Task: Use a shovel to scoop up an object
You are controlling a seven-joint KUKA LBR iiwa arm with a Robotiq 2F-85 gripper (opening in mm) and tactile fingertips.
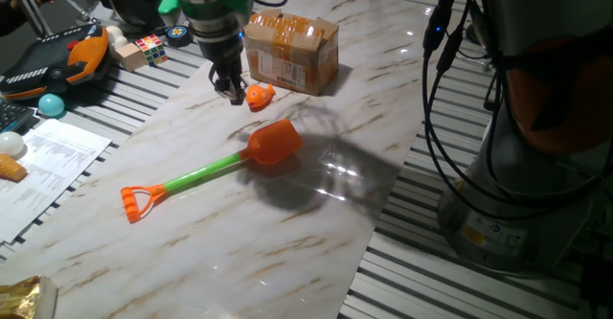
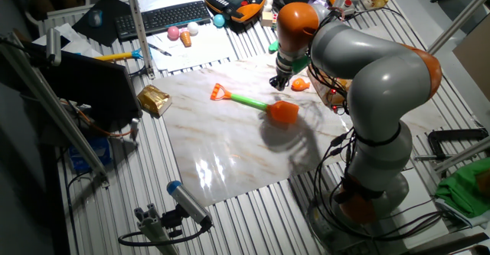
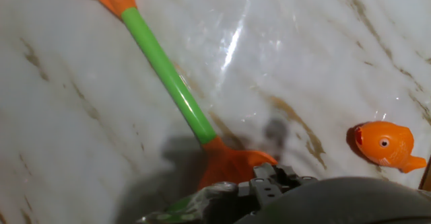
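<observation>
End effector (image 1: 230, 90): well above table (image 1: 316, 214), fingertips clear of the surface; holds nothing. Jaw gap: cannot tell, fingers dark and overlapping in both fixed views, out of frame in hand view.
Shovel (image 1: 215, 170): flat on table, apart from end effector, on the side away from the box. Blade (image 1: 275, 143) is the nearest part; green shaft (image 3: 168, 76) runs away from end effector to the D-loop (image 1: 137, 202), the farthest part.
Object (image 1: 260, 95): orange fish toy, on table below and to one side of end effector, not touching; lies btwn end effector and box.
Box (image 1: 291, 49): brown cardboard, on table beyond the fish, near end effector.
Blade/fish: apart, no contact.
</observation>
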